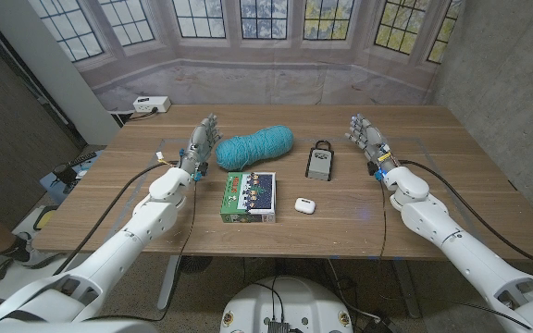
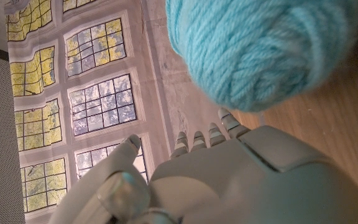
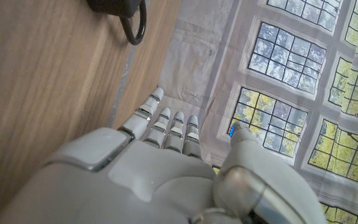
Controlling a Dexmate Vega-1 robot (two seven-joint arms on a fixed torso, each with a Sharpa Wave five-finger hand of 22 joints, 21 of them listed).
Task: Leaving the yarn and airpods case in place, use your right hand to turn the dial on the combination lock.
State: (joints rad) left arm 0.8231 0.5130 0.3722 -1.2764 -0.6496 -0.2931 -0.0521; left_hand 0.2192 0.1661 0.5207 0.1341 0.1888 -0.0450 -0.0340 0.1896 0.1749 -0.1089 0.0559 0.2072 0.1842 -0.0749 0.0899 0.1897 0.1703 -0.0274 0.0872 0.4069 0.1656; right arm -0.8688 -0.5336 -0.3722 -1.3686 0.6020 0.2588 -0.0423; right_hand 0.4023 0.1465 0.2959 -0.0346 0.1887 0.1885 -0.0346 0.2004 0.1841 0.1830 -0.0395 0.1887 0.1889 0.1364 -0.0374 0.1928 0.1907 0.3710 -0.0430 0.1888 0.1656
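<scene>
Right hand (image 1: 366,136) stands at right of centre in the head view, fingers apart and reaching up, holding nothing; right wrist view shows the same hand (image 3: 166,168) over bare wood, with the lock (image 3: 120,12) at the frame's top edge, apart from the fingertips. Left hand (image 1: 204,141) stands left of centre, fingers also spread and empty, just beside the yarn (image 1: 254,146); touching or not, cannot tell. Lock (image 1: 320,162) lies at table (image 1: 452,194) centre, right of the yarn, well short of the right hand. Airpods case (image 1: 304,205) sits below the lock, beside a green box (image 1: 249,196).
</scene>
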